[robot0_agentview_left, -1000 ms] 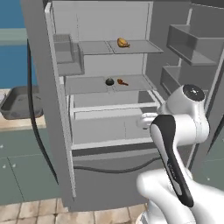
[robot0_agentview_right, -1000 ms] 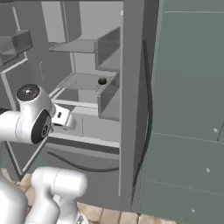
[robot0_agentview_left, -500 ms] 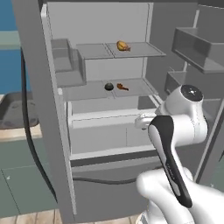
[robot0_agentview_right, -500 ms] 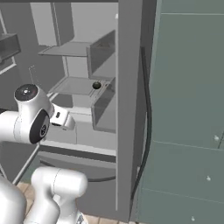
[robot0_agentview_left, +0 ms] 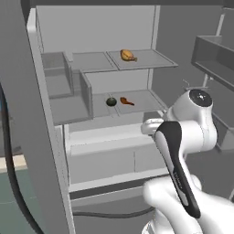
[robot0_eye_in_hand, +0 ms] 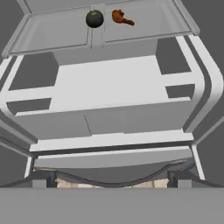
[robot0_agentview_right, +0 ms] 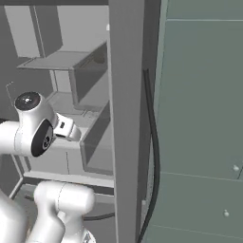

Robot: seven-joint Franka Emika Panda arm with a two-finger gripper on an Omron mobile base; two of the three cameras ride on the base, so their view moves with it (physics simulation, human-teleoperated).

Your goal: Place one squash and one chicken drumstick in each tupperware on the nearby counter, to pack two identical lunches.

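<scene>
A glossy white arm (robot0_agentview_left: 192,132) of rounded segments is showing a black curved panel along one link, a dark round joint cap on top, and bulbous white base sections below.

An open grey fridge (robot0_agentview_left: 105,27) stands ahead, its pale interior evenly lit. Two glass shelves (robot0_agentview_left: 137,59) cross the back, with white drawers (robot0_agentview_left: 114,155) below them. The left door's edge (robot0_agentview_left: 32,137) rises near, and the right door carries bins (robot0_agentview_left: 215,55). Grey-green cabinet panels (robot0_agentview_right: 199,118) stand to the right. A dark handle runs along the fridge door.
</scene>
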